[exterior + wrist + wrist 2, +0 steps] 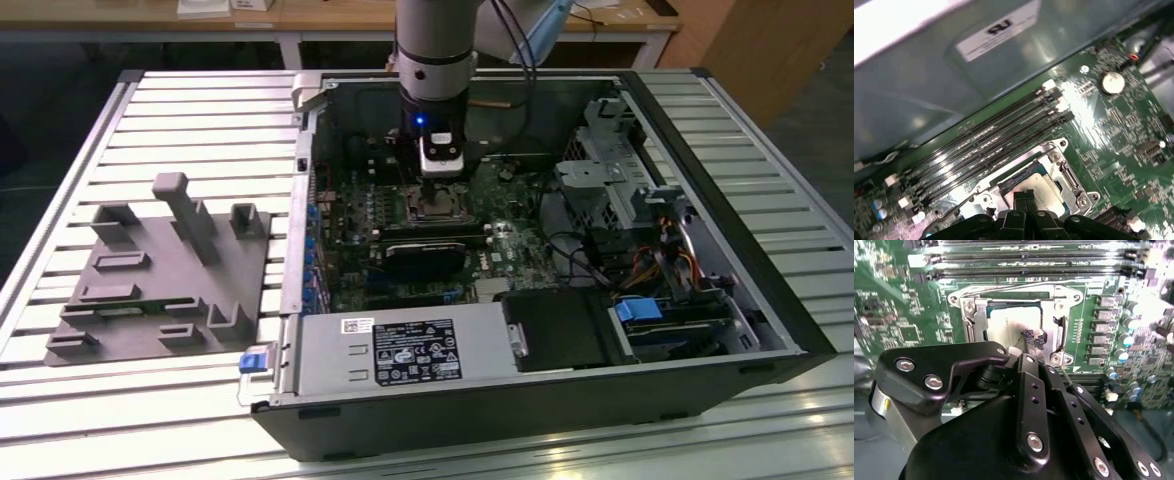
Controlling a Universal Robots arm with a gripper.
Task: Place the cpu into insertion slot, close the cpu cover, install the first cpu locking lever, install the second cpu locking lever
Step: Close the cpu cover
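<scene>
Exterior view, L to R: grey plastic fixture block [160, 270] on the slatted metal table [80, 420], at 9 o'clock of the open black PC case [534, 400]. Inside, the arm's black pincer [442, 165] hangs over the silver-rimmed square insertion slot [434, 205], at 12 o'clock of a black rectangular card [420, 255]. In both wrist views: pincer clenched, nothing betw. fingers, tips over the dull silver square cpu [1011, 322], seated in the slot w/ the thin silvery cpu cover [1019, 291] framing it.
</scene>
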